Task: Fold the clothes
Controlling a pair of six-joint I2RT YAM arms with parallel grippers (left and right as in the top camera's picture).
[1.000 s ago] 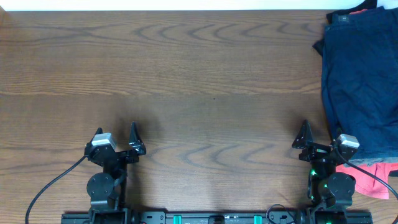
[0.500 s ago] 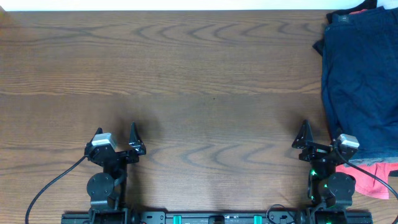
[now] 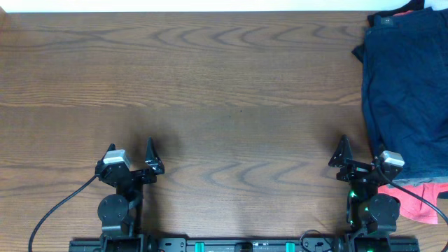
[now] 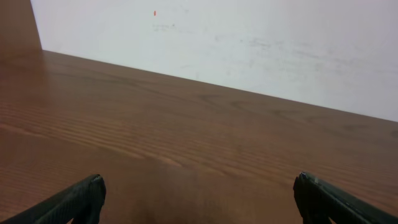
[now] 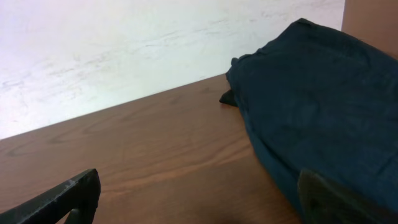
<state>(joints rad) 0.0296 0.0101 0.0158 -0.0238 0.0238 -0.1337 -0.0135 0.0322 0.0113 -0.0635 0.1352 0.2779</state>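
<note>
A pile of dark navy blue clothes [image 3: 409, 91] lies at the table's right edge; it also shows in the right wrist view [image 5: 317, 106]. A coral-red garment [image 3: 425, 192] sticks out under the pile near the front right. A bit of black fabric [image 3: 383, 15] shows at the pile's far end. My left gripper [image 3: 149, 159] is open and empty at the front left, held well above bare wood [image 4: 198, 199]. My right gripper [image 3: 343, 159] is open and empty at the front right, just left of the navy pile [image 5: 199, 199].
The wooden table [image 3: 224, 91] spreads between and beyond the two arms. A white wall [image 4: 249, 43] stands behind the table's far edge. Black cables run from the cameras on both grippers.
</note>
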